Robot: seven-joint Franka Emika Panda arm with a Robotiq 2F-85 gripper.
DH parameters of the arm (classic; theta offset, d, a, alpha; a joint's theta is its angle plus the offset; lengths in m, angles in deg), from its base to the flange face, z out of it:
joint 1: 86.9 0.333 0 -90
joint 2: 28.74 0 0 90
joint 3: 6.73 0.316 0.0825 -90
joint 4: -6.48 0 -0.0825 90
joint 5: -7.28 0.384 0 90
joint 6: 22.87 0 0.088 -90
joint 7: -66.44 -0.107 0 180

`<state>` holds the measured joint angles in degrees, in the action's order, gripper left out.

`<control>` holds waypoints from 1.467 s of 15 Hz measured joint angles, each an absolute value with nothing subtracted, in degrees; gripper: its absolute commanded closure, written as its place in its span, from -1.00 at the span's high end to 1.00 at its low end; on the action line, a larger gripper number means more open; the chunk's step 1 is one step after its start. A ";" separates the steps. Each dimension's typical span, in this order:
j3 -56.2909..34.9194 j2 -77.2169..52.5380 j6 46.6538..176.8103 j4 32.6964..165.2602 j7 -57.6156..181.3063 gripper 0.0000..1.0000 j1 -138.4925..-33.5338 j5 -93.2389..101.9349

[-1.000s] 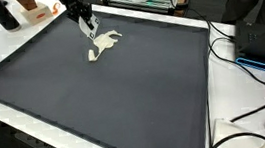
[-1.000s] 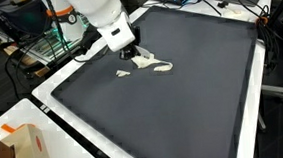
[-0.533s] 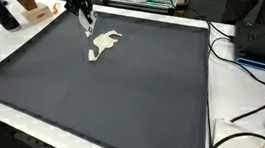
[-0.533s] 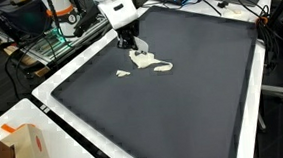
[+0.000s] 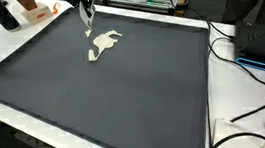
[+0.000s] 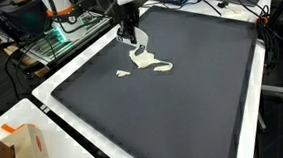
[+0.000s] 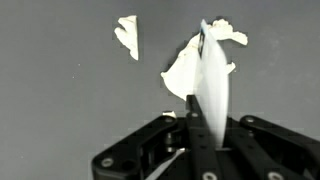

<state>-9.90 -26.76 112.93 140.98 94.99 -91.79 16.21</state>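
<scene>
fingers (image 7: pixel 194 128) pinching 1 end of a white cloth (image 7: pixel 212 85) above the black mat (image 6: pixel 184 106).

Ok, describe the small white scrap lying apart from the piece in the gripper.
Find the big dark mat, then the gripper pinching one end of a long white piece near one edge of it. Just beside that piece, apart from it, lies the small white scrap: much smaller, flat on the mat, and not held.
</scene>
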 measured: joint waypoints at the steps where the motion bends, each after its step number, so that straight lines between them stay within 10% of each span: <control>1: -9.71 -27.11 112.93 141.04 94.02 -0.98 -91.54 14.86; 22: -7.46 -28.22 122.80 141.57 69.37 -0.98 -88.91 -15.81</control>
